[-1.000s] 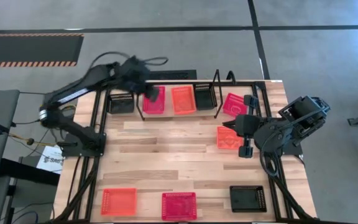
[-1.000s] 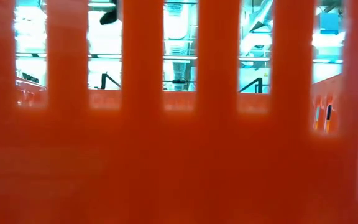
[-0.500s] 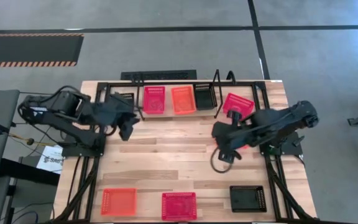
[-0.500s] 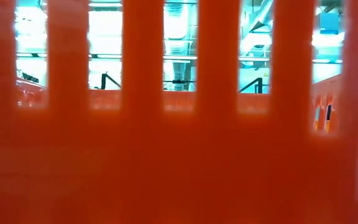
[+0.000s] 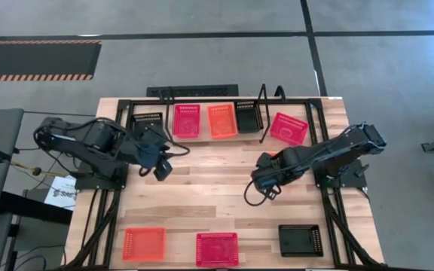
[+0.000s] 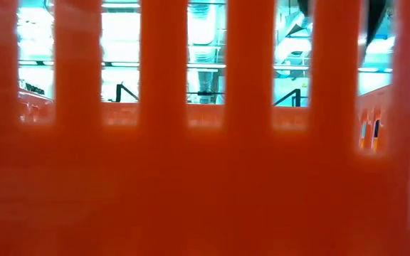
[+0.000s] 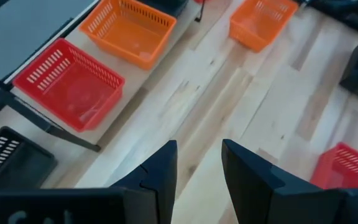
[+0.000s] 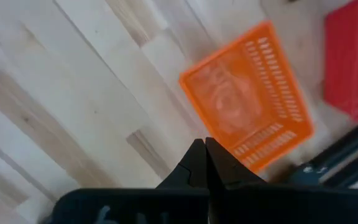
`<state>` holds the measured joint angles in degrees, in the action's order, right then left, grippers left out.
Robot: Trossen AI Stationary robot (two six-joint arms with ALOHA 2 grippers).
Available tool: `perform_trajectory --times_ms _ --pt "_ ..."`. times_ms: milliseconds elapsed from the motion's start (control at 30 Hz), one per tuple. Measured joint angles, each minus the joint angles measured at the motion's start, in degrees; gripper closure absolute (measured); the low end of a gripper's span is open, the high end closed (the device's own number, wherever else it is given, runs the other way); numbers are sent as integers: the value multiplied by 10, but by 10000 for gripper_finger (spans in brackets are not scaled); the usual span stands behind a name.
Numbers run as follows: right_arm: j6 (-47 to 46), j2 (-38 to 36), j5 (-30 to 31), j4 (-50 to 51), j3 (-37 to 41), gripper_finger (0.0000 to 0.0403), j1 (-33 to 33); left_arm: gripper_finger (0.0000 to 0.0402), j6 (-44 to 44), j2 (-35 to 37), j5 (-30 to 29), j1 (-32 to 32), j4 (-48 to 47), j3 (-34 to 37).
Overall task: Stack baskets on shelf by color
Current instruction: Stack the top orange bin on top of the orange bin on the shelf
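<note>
Baskets: red [image 5: 187, 120], orange [image 5: 221, 120] and black [image 5: 247, 117] sit side by side on the shelf [image 5: 202, 138], at 12 o'clock of the table.
Left gripper [image 5: 159, 167]: fingers parted, pinching nothing, over bare wood at 9 o'clock.
Right gripper [image 5: 264, 183]: fingers pressed together, empty, near the centre.

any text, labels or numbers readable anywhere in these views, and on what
None can be read.
White paper sheet on the floor beside the table's left edge: dark print, too small to read.
Left gripper housing: pale marks at the picture's bottom edge, cut off and blurred.
Baskets, shelf and tabletop: no print visible.
</note>
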<state>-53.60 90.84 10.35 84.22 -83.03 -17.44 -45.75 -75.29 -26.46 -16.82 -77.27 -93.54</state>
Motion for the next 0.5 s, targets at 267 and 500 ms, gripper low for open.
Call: perform_trajectory --times_ms 267,500 --pt "-2 -52 -21 -274 126 403 30 288 23 -34 -14 0 -3 0" --pt "-33 -101 -68 -286 195 403 26 288 28 -43 -34 2 -11 0"
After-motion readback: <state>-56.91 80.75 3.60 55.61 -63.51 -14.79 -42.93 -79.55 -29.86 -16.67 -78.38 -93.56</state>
